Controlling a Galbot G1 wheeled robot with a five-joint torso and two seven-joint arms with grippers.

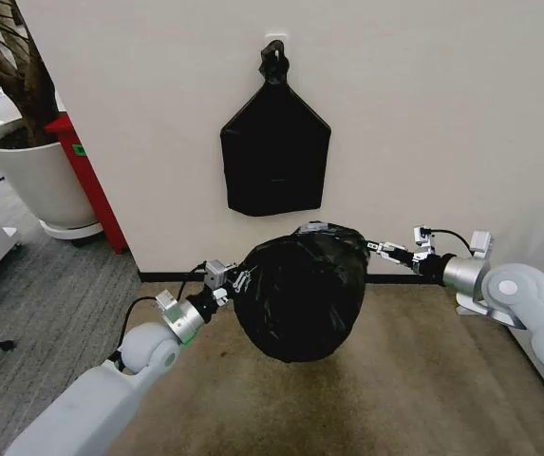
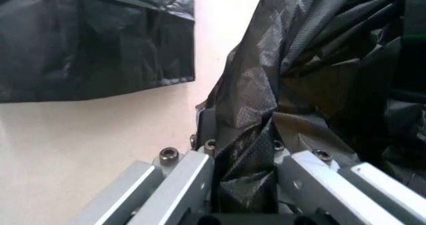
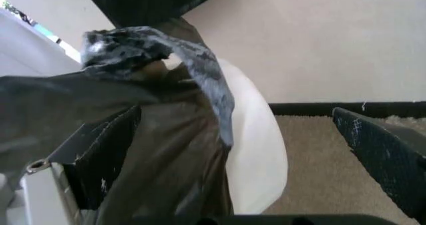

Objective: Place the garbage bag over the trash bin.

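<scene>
The glossy black garbage bag (image 1: 300, 299) bulges low in front of the wall, between both grippers. My left gripper (image 1: 240, 279) is at its left edge and is shut on a fold of the garbage bag (image 2: 246, 175). My right gripper (image 1: 378, 249) is at the bag's upper right edge. In the right wrist view its jaws stand wide apart, with the garbage bag (image 3: 166, 150) behind one finger (image 3: 100, 155) and the other finger (image 3: 382, 152) clear of it. The cream-white trash bin (image 3: 256, 145) shows behind the bag there. In the head view the bag hides the bin.
A flat black bundle (image 1: 274, 157) with a knotted top hangs on the cream wall above the bag. A large white plant pot (image 1: 34, 180) and a red panel (image 1: 86, 176) stand at the left. Beige carpet (image 1: 423, 380) covers the floor in front.
</scene>
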